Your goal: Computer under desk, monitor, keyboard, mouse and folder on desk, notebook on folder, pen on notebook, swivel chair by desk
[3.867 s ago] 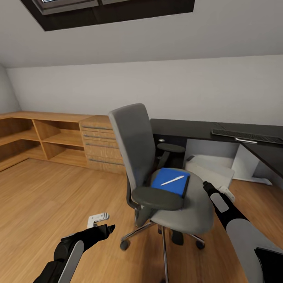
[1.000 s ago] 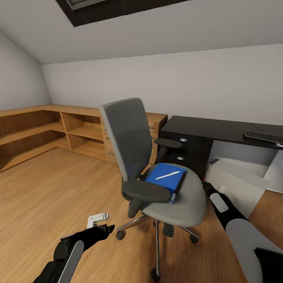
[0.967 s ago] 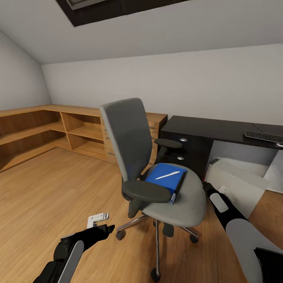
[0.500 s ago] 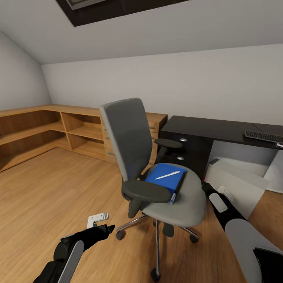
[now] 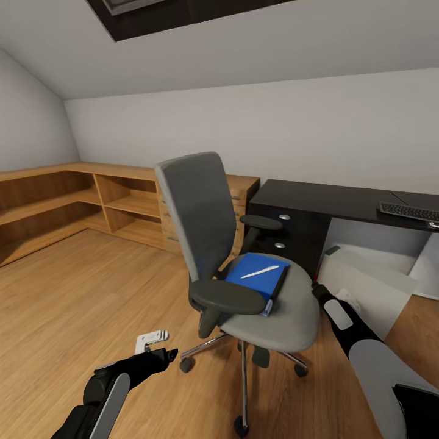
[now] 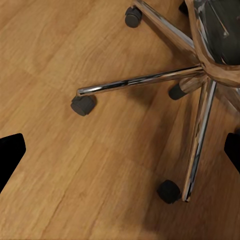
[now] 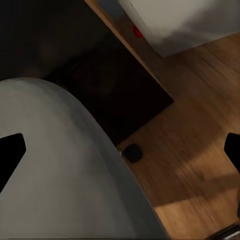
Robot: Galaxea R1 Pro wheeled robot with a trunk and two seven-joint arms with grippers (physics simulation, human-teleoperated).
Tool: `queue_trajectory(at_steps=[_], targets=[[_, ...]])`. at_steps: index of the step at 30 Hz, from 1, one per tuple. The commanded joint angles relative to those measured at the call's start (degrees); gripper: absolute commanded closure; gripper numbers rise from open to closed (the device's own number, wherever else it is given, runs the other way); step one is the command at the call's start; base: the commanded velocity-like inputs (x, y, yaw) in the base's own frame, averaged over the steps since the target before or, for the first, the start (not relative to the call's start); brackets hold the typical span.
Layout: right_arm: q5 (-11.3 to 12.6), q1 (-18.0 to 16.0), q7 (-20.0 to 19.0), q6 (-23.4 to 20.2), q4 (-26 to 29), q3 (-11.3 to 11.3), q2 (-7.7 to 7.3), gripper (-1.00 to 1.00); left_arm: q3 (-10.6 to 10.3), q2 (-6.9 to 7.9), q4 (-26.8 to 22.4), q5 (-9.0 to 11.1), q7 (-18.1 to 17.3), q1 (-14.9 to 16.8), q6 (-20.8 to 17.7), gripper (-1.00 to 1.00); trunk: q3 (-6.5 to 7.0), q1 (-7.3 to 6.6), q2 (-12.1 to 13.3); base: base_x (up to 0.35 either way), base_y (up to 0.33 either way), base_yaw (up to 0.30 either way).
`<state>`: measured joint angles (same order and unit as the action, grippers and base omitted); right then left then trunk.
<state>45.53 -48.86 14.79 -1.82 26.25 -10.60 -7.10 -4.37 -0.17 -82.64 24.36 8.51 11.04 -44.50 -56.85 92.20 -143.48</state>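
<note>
The swivel chair (image 5: 244, 268) stands on the wood floor (image 5: 73, 292), well apart from the wooden shelving (image 5: 79, 201) and just in front of the black bench (image 5: 341, 204). On its seat lies the folder (image 5: 259, 274), with the notebook's (image 5: 279, 288) dark edge showing along 1 side and the pen (image 5: 259, 272) on top. The keyboard (image 5: 410, 211) rests on the bench. The computer (image 5: 366, 274) lies beneath it. The left hand (image 5: 160, 346) hangs low beside the chair base, fingers apart and empty. The right hand (image 5: 329, 296) is near the seat edge, fingers apart.
</note>
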Motion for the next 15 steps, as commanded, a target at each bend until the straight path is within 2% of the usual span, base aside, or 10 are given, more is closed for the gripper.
queue_trajectory(at_steps=[1, 9, 15], targets=[[0.4, 0.0, 0.2, -0.4, 0.1, 0.0, 0.00, -1.00, 0.0, 0.00, -0.1, 0.6, 0.5, 0.0, -0.2, -1.00, -0.06, -0.01, 0.0, 0.000, 0.000, 0.000], [0.8, 0.0, 0.2, -4.6, 0.1, -0.2, -0.02, -1.00, -0.1, 0.00, -0.1, 0.6, 0.5, 0.0, -0.2, -1.00, -0.06, -0.01, 0.0, 0.000, 0.000, 0.000], [3.3, 0.0, 0.2, -6.2, 0.2, -0.3, -0.14, -1.00, -0.1, 0.00, -0.1, 0.7, 0.5, 0.0, -0.2, -1.00, -0.06, -0.01, 0.0, 0.000, 0.000, 0.000]])
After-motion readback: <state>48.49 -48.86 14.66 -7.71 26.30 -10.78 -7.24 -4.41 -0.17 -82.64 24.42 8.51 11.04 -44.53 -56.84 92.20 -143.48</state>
